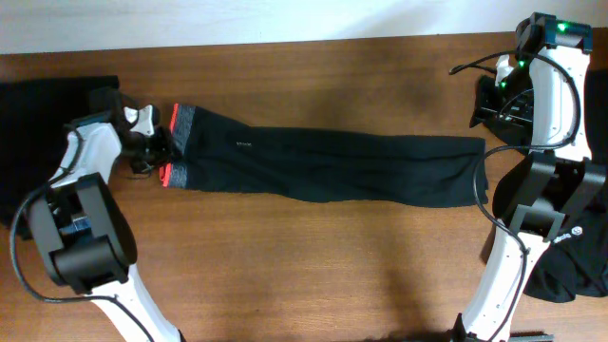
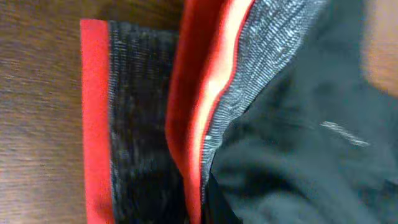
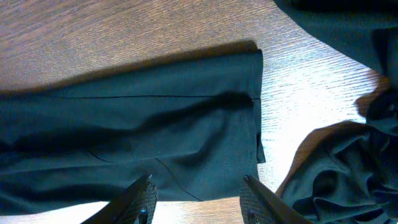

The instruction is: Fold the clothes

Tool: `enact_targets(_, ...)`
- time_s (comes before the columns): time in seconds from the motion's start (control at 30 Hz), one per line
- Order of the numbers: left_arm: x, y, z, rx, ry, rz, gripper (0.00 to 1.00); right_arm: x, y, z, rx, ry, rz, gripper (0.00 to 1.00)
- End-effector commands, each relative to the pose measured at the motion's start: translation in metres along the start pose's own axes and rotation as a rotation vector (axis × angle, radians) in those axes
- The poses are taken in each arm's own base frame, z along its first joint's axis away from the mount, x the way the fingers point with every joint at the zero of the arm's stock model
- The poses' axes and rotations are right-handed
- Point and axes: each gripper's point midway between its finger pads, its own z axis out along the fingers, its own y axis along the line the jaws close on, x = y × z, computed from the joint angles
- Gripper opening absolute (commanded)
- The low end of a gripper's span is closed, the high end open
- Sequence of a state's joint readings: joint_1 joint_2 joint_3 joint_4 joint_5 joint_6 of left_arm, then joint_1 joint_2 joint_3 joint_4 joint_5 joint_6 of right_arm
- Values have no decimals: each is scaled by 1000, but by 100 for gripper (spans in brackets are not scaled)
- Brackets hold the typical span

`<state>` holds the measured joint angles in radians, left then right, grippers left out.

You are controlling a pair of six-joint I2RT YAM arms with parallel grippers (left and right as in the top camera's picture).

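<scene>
**A:** So, status?

**B:** No fold made yet: the long black fabric trousers with a red-edged grey waistband (image 1: 323, 161) lay flat across the brown wooden counter (image 1: 285, 266). The left tool (image 1: 155, 152) was pinched on the waistband, and the right tool (image 3: 199, 202) hung spread above the cuffs, empty.

- Long black fabric trousers with red-edged grey waistband (image 1: 323, 161): small white logo (image 1: 244, 143) too small to read. Waistband blurred in the left wrist view.
- Left gripper (image 1: 160, 152): only jaw tips in sight of its own camera.
- Black fabric heap (image 1: 38, 104), table's left edge: cut off, partly behind the left arm (image 1: 85, 228).
- Crumpled black garment (image 3: 336, 174), near the table's right edge: cut off at right and bottom.
- Right gripper (image 3: 196, 186): jaws cropped by the picture's bottom edge.
</scene>
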<state>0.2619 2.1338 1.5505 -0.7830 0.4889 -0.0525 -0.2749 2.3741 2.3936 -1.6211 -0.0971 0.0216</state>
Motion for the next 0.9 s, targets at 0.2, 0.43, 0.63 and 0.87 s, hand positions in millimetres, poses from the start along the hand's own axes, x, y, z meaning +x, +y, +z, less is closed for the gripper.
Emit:
enact_targets(0.2,27,-56,-51,298,96,-105,0,-3,4,-8,-13,-26,-11,49)
enact_targets(0.43,66,-2,-50,-41,238,-167,0,-2,4,-8,-13,-25,-11,49)
enact_targets(0.63,80,32,-58,-250,288,-159,1,-2,4,-8,-12,-23,-30,50)
enact_targets(0.87,80,32,-58,-250,288,-159,0,3,2,10,-14,21,-146,54)
